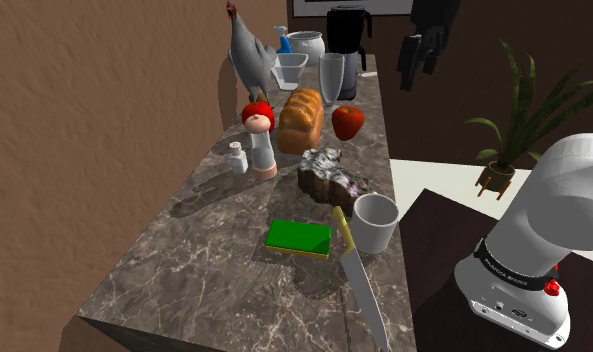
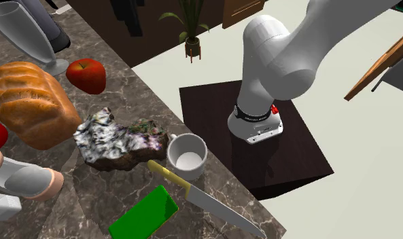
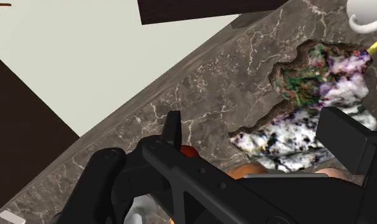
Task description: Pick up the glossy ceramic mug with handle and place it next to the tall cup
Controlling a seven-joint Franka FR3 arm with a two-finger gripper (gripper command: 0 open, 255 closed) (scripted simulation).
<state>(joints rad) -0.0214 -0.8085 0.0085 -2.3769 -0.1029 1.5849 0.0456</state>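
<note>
The white glossy mug stands upright near the counter's edge on the robot's side, between a speckled rock and a yellow-handled knife. The tall clear cup stands at the far end, beside a black coffee maker. My black gripper hangs high in the air by the counter's edge on the robot's side, open and holding nothing. In the wrist view the gripper looks down over the rock, with the mug far off beyond it.
On the marble counter there are also a bread loaf, a red apple, a green sponge, a red-capped figure, a hen figure and a white pot. A wall runs along the shoulder view's left. A potted plant stands on the floor.
</note>
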